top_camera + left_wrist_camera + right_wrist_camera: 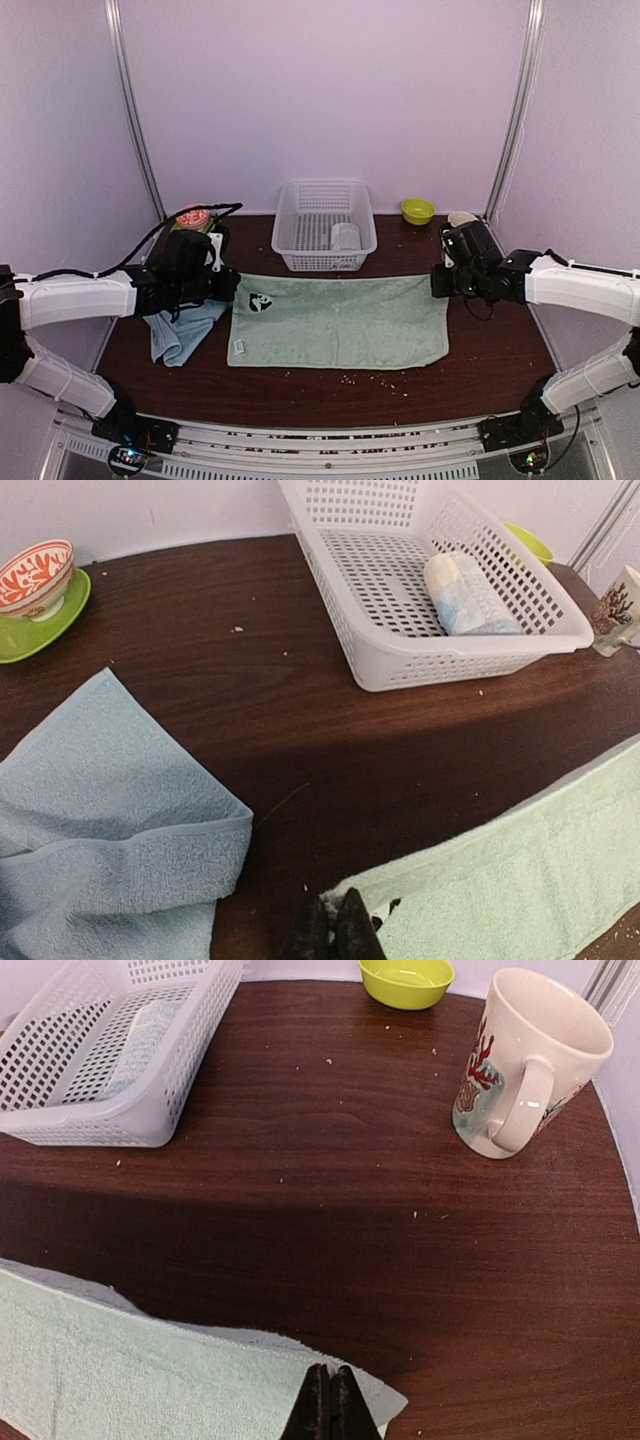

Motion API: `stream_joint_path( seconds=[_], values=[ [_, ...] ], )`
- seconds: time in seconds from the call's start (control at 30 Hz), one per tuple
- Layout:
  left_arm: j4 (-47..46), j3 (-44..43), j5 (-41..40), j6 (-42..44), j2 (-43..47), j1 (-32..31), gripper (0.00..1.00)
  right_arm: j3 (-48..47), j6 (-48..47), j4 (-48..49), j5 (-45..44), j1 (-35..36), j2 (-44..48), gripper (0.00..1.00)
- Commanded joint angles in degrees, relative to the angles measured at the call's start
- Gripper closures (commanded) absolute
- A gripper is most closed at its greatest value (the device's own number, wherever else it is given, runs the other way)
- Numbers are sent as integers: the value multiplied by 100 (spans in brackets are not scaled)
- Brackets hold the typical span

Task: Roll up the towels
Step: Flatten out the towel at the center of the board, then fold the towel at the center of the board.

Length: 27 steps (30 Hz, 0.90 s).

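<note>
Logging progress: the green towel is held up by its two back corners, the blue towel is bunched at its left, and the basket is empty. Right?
Not quite. The basket is not empty: a rolled towel lies in it, clear in the left wrist view. The rest stands: the green towel is held up by its two back corners, the blue towel bunched at its left.

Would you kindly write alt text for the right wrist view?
The right gripper pinches a corner of the pale green towel above a dark wooden table; behind stand a mug, a yellow-green bowl and a white basket.
</note>
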State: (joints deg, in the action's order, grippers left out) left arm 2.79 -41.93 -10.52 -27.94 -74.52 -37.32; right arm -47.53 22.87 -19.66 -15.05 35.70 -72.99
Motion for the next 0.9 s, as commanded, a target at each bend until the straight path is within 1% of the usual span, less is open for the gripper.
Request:
stream_joint_path(
  seconds=[0.0,0.17,0.33,0.47,0.57,0.67,0.77,0.87],
  values=[
    [-549,-394,-201,166,-37,164,100,-484,-162,304,-317,-195,-173,100],
    [-507,-561,-122,310,-198,266,100,-780,-266,344,-238,-257,-526,100],
    [-591,-272,-32,206,-288,271,100,-477,-168,596,-116,-265,-667,100],
    [-707,19,168,138,-21,265,100,-319,-146,652,132,-259,-560,100],
    [-541,94,592,184,550,256,100,-75,-241,733,674,-237,5,100],
    [-191,50,1344,345,1342,135,100,195,-485,708,1371,-148,986,100],
    [221,-14,2176,515,2189,-96,100,191,-670,340,2043,-77,1935,100],
    [705,-73,2754,420,3007,-300,100,12,-721,-254,2165,89,2780,100]
  ],
)
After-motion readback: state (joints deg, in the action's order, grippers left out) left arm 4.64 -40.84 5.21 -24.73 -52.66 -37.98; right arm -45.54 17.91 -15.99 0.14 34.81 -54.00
